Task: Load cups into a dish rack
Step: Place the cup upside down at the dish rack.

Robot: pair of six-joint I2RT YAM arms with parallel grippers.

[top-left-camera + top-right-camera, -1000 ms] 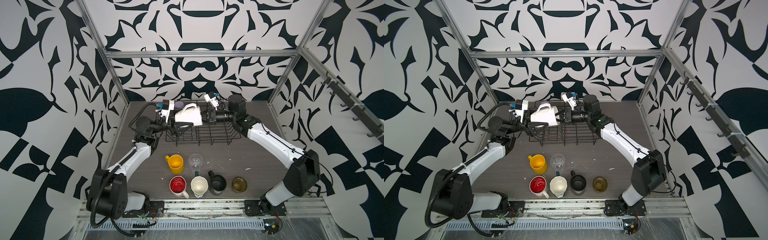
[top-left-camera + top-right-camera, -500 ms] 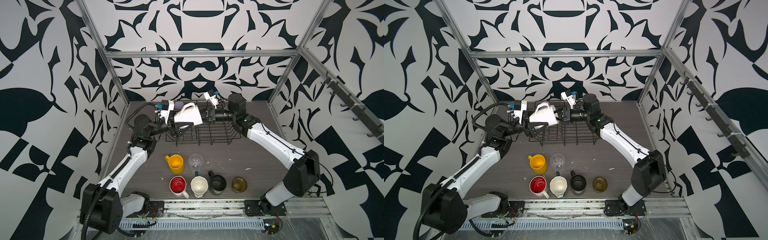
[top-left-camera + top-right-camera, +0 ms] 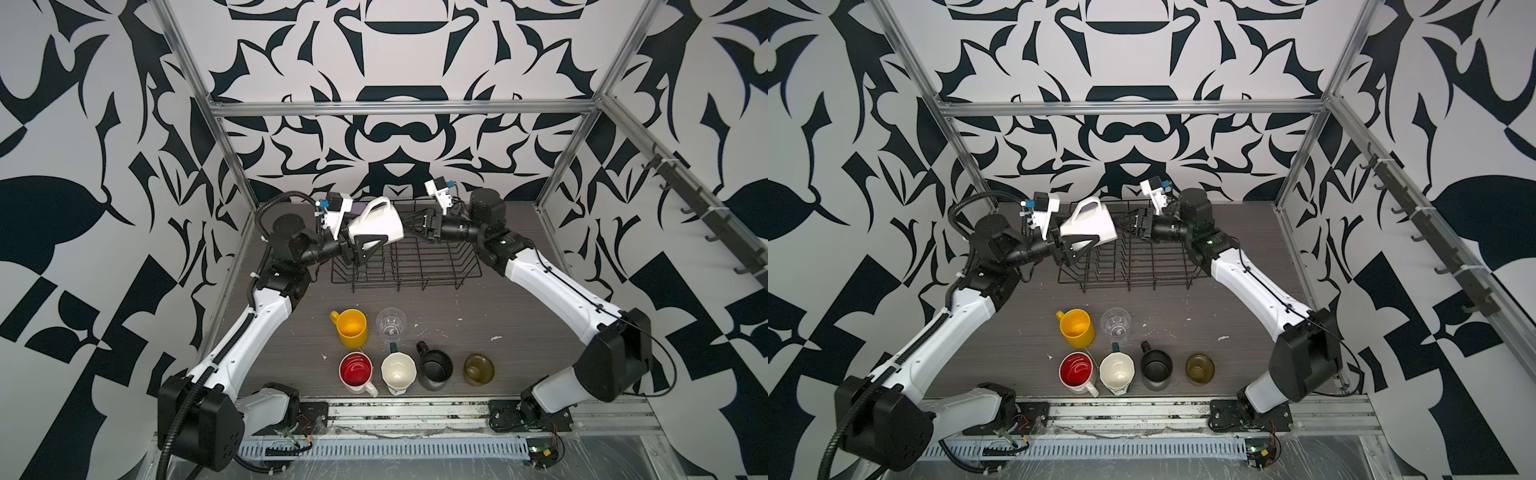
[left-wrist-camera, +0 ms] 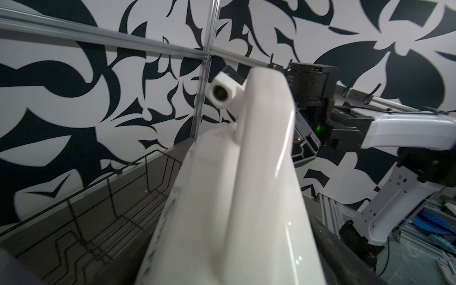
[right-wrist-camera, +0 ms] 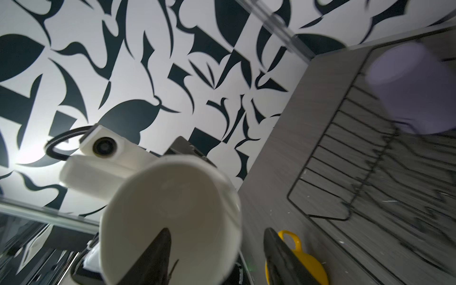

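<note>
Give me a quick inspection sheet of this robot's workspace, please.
Surface: grey wood-grain tabletop.
Job's things: dish rack holds lilac tumbler; white mug in mid-air over its end; yellow mug, clear glass, red-inside mug, cream-inside mug, black mug, olive cup upright in front.
Clutter: white flecks only.
Pincers: left pincer grips white mug; right pincer open at its mouth.
Cables: black hose along left arm.
Surroundings: patterned walls, metal frame, hook rail.

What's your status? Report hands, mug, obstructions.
Left hand grips white mug over rack. Right hand open at mug's mouth. Lilac tumbler in rack corner, close by.
</note>
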